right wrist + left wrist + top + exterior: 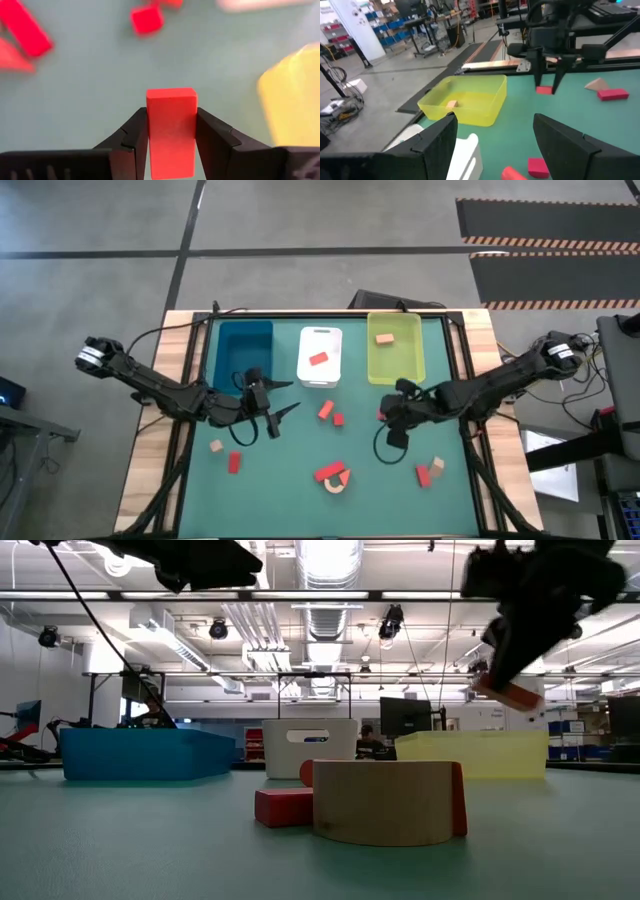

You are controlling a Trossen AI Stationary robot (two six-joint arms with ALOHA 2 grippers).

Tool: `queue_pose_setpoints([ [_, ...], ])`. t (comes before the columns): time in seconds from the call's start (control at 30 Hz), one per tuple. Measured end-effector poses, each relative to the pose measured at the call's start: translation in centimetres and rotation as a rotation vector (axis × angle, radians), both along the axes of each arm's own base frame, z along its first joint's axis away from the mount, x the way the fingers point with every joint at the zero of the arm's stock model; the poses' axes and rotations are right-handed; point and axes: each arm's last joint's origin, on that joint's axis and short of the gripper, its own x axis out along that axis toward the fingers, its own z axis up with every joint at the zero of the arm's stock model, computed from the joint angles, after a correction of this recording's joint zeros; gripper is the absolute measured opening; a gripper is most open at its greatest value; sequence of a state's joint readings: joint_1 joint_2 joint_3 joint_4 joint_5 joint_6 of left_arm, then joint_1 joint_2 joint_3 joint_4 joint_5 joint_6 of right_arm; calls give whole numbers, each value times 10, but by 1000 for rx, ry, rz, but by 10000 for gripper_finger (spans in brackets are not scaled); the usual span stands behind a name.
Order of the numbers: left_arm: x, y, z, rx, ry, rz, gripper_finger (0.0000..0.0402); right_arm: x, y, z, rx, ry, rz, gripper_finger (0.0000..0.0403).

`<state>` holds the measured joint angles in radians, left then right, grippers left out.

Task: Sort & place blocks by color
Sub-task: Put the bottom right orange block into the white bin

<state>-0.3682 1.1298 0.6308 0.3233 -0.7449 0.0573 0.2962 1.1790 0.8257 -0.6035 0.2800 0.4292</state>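
One red block (171, 131) is clamped in the right gripper (171, 137) near the yellow tray (396, 360); a red-in-yellow misdrop is risked there. Left gripper (495, 145) is spread wide.

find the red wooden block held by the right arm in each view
High: red wooden block, mostly hidden under the right pincer.
Low: upper right, clamped, off the table.
Left wrist: right of centre, between far fingers.
Right wrist: centre, between fingers.
Shared landmark: yellow-green plastic tray.

Red block (171, 131); blue tray (244, 350), white tray (320, 343), yellow-green tray (395, 360).
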Motion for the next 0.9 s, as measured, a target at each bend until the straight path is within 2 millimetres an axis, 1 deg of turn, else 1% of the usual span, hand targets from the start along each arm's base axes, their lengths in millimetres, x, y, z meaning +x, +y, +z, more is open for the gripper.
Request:
queue_pose_setpoints([
  [0.2,-3,2,5,63,3,16,244,10,-10,10,-145,-128,21,118],
  [0.3,-3,3,7,111,16,32,244,17,-12,11,-197,-206,32,118],
  [0.57,-4,4,7,145,25,85,244,27,-12,10,-235,-363,59,118],
  [0.9,-3,4,7,146,28,85,244,36,-13,17,-264,-462,81,118],
])
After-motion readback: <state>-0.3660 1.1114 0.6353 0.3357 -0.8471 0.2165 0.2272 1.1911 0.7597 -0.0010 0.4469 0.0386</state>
